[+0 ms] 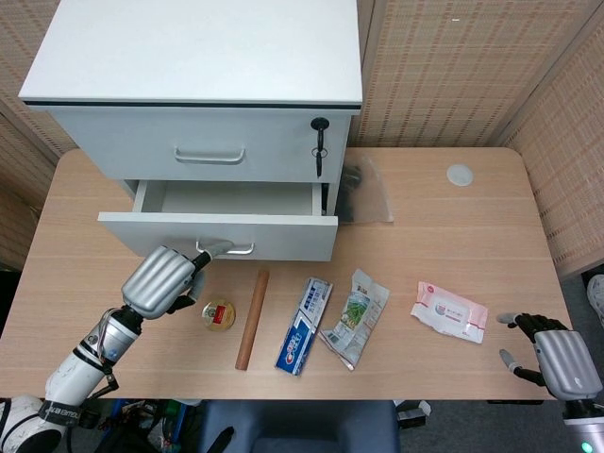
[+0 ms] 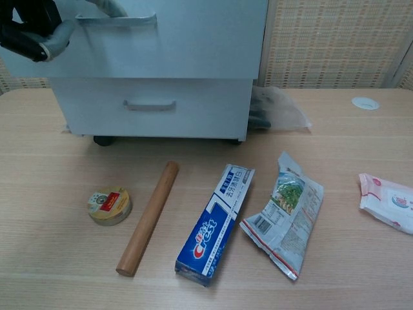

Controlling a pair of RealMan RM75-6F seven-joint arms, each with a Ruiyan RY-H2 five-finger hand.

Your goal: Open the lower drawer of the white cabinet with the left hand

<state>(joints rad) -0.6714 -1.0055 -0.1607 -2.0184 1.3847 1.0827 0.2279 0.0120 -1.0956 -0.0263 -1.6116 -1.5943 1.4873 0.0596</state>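
The white cabinet point(image 1: 198, 57) stands at the back left of the table. Its lower drawer point(image 1: 219, 232) is pulled out, and the bare inside point(image 1: 236, 197) shows in the head view. My left hand point(image 1: 162, 281) is in front of the drawer, its fingers hooked on the metal handle point(image 1: 226, 248). In the chest view the left hand point(image 2: 29, 32) holds the handle point(image 2: 116, 19) at the top left, and another drawer front point(image 2: 150, 104) below stays closed. My right hand point(image 1: 557, 359) hangs at the table's front right corner, fingers apart, holding nothing.
In front of the drawer lie a round tin point(image 1: 218, 313), a wooden rod point(image 1: 252, 319), a toothpaste box point(image 1: 304, 325), a snack packet point(image 1: 356, 317) and a pink wipes pack point(image 1: 450, 310). A plastic bag point(image 1: 363, 193) sits beside the cabinet; a white disc point(image 1: 460, 174) lies far right.
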